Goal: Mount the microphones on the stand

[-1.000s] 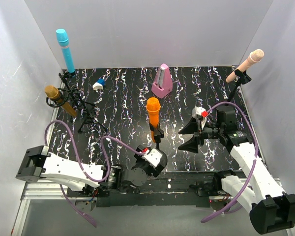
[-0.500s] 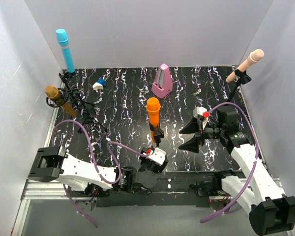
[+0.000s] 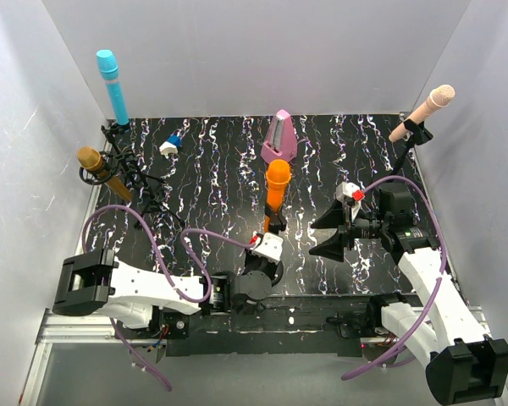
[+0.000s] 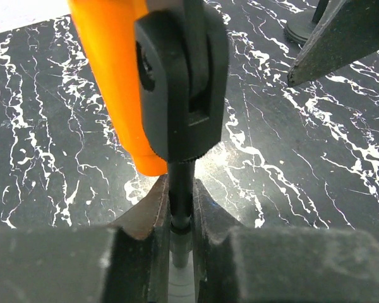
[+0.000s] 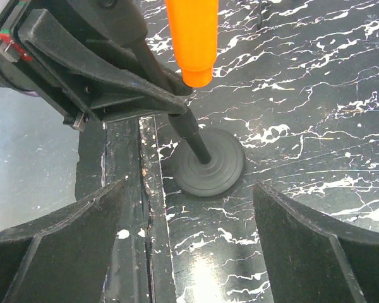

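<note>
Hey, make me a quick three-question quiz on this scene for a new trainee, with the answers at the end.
1. True or false: the right gripper is shut on the orange microphone.
2. The left gripper is clamped on: A the orange microphone's body; B the thin black stand pole under its clip; C nothing at all.
3. In the top view, which microphone is farthest to the right?
Key: 1 false, it is open and holds nothing. 2 B. 3 the pink-beige microphone.
</note>
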Available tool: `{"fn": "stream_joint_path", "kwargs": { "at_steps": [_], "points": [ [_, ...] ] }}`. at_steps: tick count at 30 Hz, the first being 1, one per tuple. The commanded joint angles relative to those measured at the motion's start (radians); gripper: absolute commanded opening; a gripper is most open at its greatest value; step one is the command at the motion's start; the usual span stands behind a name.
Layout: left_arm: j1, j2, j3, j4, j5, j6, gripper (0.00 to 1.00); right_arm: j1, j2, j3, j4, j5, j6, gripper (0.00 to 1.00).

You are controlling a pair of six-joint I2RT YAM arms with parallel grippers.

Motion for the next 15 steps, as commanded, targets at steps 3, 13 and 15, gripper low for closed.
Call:
{"fn": "stream_joint_path", "kwargs": {
  "at_steps": [3, 13, 15],
  "points": [
    [0.046, -0.100, -0.006, -0.013, 0.091, 0.070, 0.00, -0.012, -0.010, -0.005, 0.028, -0.032, 0.001, 0.89],
    [0.424, -0.422, -0.146, 0.015, 0.430, 0.319, 0.00, -0.015, -0.001, -0.008, 0.027, -0.034, -0.008, 0.88],
    [0.564, -0.418, -0.132, 0.018, 0.542, 0.330, 0.00, -0.015, 0.004, -0.009, 0.028, -0.035, -0.010, 0.88]
  ]
}}
